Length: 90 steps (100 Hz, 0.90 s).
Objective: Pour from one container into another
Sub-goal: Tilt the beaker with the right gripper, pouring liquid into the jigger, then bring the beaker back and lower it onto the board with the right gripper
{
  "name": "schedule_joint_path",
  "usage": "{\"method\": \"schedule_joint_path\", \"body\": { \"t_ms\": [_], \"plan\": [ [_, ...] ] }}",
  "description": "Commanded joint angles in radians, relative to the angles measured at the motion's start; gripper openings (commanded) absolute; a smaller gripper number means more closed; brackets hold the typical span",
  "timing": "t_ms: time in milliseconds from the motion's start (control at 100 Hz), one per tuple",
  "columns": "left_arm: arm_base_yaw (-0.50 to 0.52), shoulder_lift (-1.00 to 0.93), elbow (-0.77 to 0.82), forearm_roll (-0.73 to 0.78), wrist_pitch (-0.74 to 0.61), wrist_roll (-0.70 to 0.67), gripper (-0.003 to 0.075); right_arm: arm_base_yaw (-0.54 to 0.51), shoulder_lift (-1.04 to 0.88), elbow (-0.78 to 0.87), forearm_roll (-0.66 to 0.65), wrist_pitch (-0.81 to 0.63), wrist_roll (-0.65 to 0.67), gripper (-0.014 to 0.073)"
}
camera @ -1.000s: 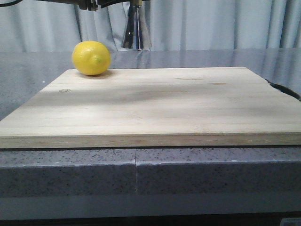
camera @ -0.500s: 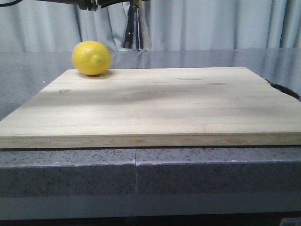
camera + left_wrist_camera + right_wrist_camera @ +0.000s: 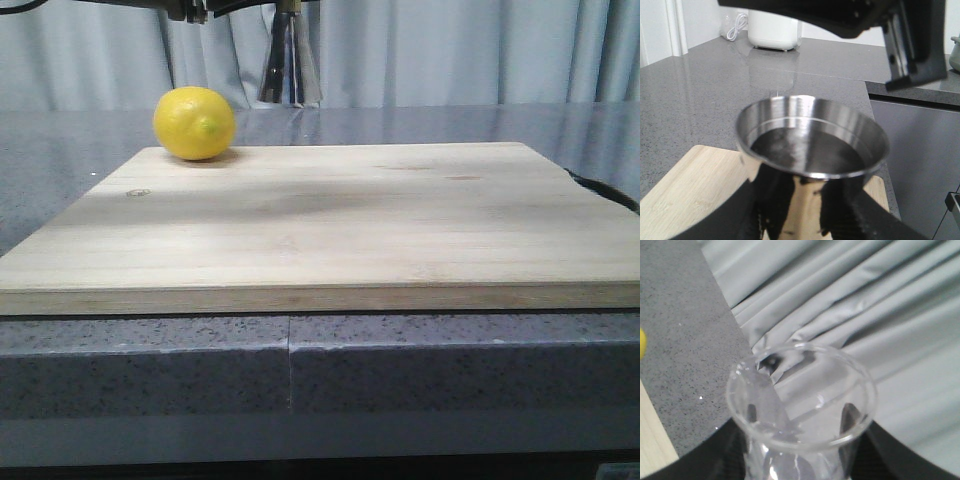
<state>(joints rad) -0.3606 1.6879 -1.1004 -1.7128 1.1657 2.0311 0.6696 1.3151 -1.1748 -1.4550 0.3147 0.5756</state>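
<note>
Up close, the left gripper (image 3: pixel 800 220) clamps the shiny steel jigger (image 3: pixel 812 150), dark liquid pooled inside. Right gripper (image 3: pixel 797 460) grips the clear beaker (image 3: pixel 800 400); whether the beaker holds any liquid I cannot tell. Lemon (image 3: pixel 194 123) sits at the board's (image 3: pixel 330 230) ten o'clock corner.

So the board (image 3: pixel 330 225) sits flat on the surface (image 3: pixel 60 170) and takes up most of the near part, running right up to the front edge. The lemon (image 3: pixel 194 122) is on the board's far left corner. Behind the board, a bit right of the lemon, the jigger (image 3: pixel 289 62) is up off the surface, its top cut off by the frame edge, with a curtain (image 3: pixel 480 50) behind everything. In the left wrist view the jigger (image 3: pixel 810 150) sits upright between the left end effector (image 3: pixel 800 225) fingers, over the board's edge. In the right wrist view the beaker (image 3: pixel 800 400) is in the right end effector (image 3: pixel 800 467), past the board, over the surface.
</note>
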Motion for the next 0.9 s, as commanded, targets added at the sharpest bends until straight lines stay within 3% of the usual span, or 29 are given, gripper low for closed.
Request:
{"method": "schedule_joint_path", "body": {
  "t_ms": [0, 170, 380, 890],
  "plan": [
    [0.005, -0.051, -0.025, -0.082, 0.077, -0.003, 0.0237, -0.041, -0.03, -0.025, -0.016, 0.055, 0.218, 0.0324],
    [0.005, -0.051, -0.025, -0.082, 0.077, -0.003, 0.0237, -0.147, -0.032, 0.058, -0.016, 0.052, 0.493, 0.0324],
    [0.005, -0.051, -0.025, -0.082, 0.077, -0.003, 0.0237, -0.3, -0.032, 0.202, -0.016, -0.107, 0.655, 0.0324],
    [0.005, -0.051, -0.025, -0.082, 0.077, -0.003, 0.0237, -0.547, 0.037, 0.352, -0.016, -0.645, 0.691, 0.0324]
  ]
}}
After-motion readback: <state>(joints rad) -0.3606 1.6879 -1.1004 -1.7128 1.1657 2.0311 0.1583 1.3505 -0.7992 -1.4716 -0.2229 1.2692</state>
